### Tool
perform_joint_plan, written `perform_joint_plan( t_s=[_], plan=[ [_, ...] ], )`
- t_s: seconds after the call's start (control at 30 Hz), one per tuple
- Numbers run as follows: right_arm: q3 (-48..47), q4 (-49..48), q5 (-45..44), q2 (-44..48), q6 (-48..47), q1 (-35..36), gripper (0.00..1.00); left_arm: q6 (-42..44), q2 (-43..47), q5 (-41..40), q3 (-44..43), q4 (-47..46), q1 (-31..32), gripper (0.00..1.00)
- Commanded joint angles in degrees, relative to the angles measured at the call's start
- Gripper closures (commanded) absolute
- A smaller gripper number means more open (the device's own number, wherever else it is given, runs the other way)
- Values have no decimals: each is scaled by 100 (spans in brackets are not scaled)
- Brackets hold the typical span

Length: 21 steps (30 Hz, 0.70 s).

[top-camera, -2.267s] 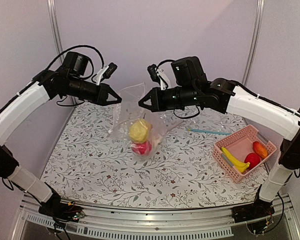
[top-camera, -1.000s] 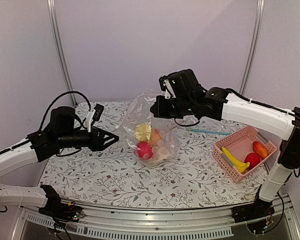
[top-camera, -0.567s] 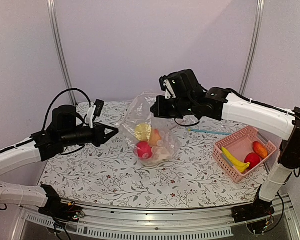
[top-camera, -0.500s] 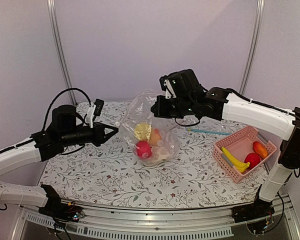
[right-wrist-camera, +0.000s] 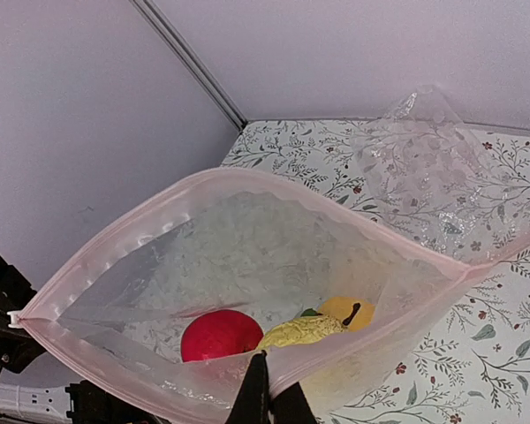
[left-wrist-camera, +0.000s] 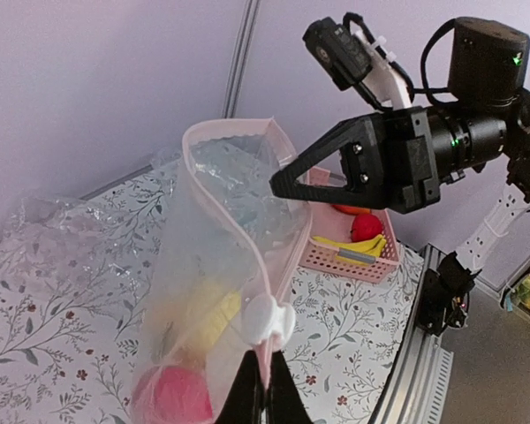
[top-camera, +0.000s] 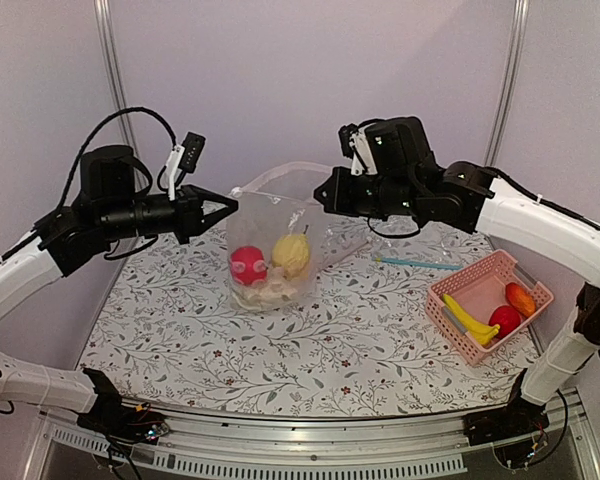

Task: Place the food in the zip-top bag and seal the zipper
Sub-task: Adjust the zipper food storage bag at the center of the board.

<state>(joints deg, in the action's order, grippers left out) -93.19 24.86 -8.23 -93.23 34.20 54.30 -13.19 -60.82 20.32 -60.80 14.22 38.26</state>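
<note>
Zip-top bag (top-camera: pixel 275 235) hangs upright between the two arms, its bottom hanging clear of the table (top-camera: pixel 180 340). Left gripper (top-camera: pixel 228 204) is pinched shut on one end of the mouth, just beside a small white tab (left-wrist-camera: pixel 267 320). Right gripper (top-camera: pixel 321 192) is pinched shut on the opposite rim. Pulled from both sides like this, the zipper (right-wrist-camera: pixel 221 177) gapes in a wide oval, which we take as a way to keep the mouth open for loading. Inside we see a red fruit (top-camera: pixel 247 264), a lemon (top-camera: pixel 291 253) and a pale piece (top-camera: pixel 275 290) beneath them. A banana (top-camera: pixel 470 322) and two reddish fruits lie in the pink basket (top-camera: pixel 500 258), well apart from the bag. We judge sealing not yet begun.
</note>
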Motion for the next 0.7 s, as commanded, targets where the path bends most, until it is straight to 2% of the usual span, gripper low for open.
perform_joint_plan(
  t_s=[0.0, 0.17, 0.37, 0.43, 0.67],
  plan=[
    [-2, 184, -482, 360, -167, -64, 100, 784, -360, 450, -664, 993, 41, 100],
    [381, 214, -502, 458, -39, -61, 100, 1246, -532, 302, -790, 1440, 32, 100],
    [764, 282, -469, 327, 188, -70, 100, 1552, -539, 35, -441, 1383, -106, 100],
    [804, 356, -476, 300, 216, -60, 92, 1542, -570, 82, -370, 1314, -137, 100],
    [829, 555, -598, 675, -289, -63, 38, 1451, -476, 238, -177, 1100, -294, 100]
  ],
)
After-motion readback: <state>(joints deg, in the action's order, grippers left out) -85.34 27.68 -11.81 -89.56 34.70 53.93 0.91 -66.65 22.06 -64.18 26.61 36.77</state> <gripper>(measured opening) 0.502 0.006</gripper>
